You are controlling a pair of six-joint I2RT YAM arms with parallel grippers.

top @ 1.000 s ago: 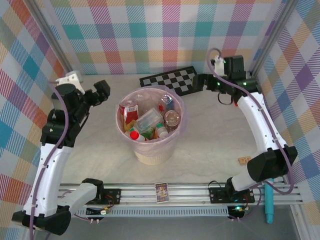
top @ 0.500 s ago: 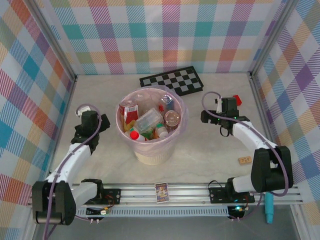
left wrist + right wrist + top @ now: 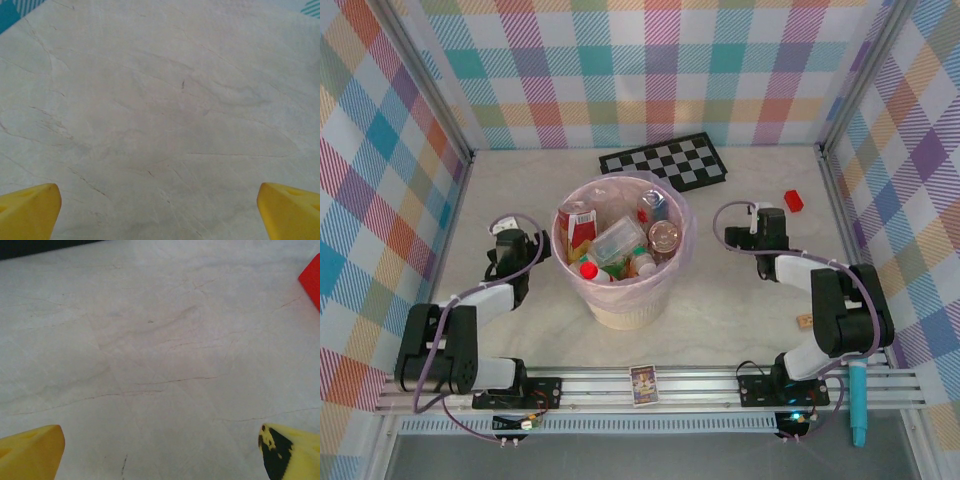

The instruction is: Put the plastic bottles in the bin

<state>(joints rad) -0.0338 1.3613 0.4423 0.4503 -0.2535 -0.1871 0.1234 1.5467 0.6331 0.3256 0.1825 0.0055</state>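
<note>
The bin (image 3: 621,305), a cream bucket lined with a pink bag, stands mid-table. Several plastic bottles (image 3: 617,240) lie packed inside it, among them a red-labelled one (image 3: 580,225) and a red-capped one (image 3: 588,269). My left gripper (image 3: 510,246) hangs low to the left of the bin, apart from it. Its yellow fingertips (image 3: 30,210) are spread wide over bare marble, so the left gripper (image 3: 160,215) is open and empty. My right gripper (image 3: 766,227) sits low to the right of the bin. The right gripper (image 3: 160,450) is open too, with only tabletop between its fingertips (image 3: 32,450).
A black-and-white checkerboard (image 3: 665,162) lies behind the bin. A small red block (image 3: 793,200) rests at the right, its corner (image 3: 312,277) also in the right wrist view. A small wooden tile (image 3: 808,321) lies beside the right arm. Plaid walls enclose the table.
Both arms have dropped from raised, extended poses and folded back low over the table on either side of the bin. The grippers stayed open and the bin's contents look unchanged.
</note>
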